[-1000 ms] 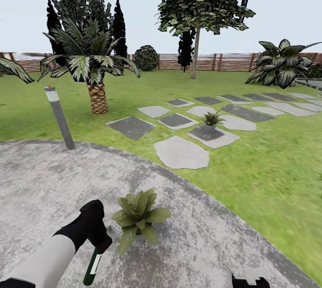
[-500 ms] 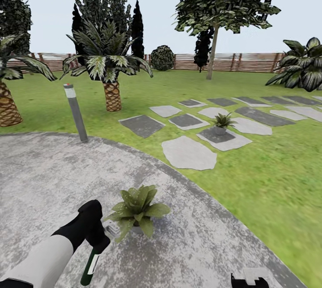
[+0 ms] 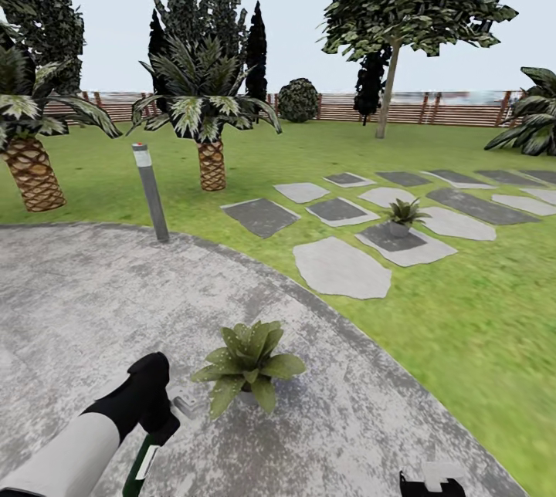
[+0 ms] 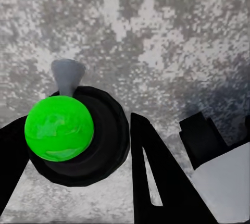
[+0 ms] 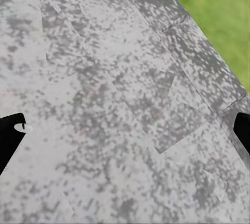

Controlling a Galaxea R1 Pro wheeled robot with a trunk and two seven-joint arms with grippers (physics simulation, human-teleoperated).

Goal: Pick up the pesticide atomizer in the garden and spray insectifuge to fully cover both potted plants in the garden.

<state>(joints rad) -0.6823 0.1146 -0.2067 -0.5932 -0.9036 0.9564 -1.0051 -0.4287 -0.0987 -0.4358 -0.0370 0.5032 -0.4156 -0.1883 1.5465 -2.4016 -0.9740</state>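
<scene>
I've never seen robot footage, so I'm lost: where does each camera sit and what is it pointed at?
Head view: on the robot's head, looking down over the garden; left arm holds the pesticide atomizer beside a potted plant.
Left wrist view: looks along the left pincer, gripping the atomizer.
Right wrist view: looks past the right pincer's fingertips.
All share the grey paving.

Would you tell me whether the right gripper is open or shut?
Open: the right gripper's two black fingertips sit at opposite frame edges, with bare paving between.
</scene>
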